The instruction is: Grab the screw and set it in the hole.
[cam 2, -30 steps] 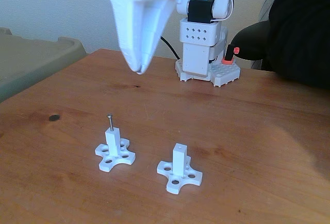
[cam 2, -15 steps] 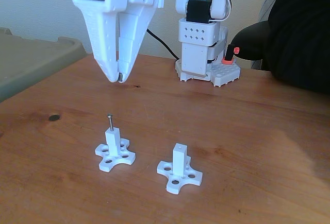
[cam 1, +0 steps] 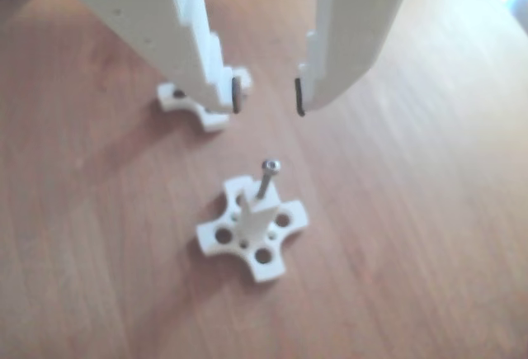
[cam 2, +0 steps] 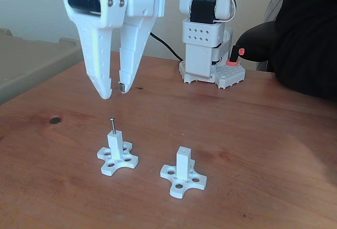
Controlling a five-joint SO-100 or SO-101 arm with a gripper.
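A thin silver screw (cam 2: 112,125) stands upright in the top of the left white post (cam 2: 116,145) in the fixed view. The other view looks down on the same screw (cam 1: 268,179) and post (cam 1: 252,219). My gripper (cam 2: 114,91) hangs open a little above the screw, touching nothing; in the other view the open gripper (cam 1: 267,97) has the screw head just below the gap. To the right stands a second white post (cam 2: 183,163) with a tiny dark hole (cam 2: 182,149) in its empty top face. That post (cam 1: 194,107) is partly hidden behind my left finger in the other view.
The arm's white base (cam 2: 205,55) stands at the back of the wooden table. A black-clad person or object (cam 2: 305,34) fills the right rear. A grey-beige surface (cam 2: 31,60) borders the table's left side. A small dark spot (cam 2: 55,120) marks the wood.
The gripper has swung left over the screw post and turned. Its jaws, shut a few seconds ago, have opened.
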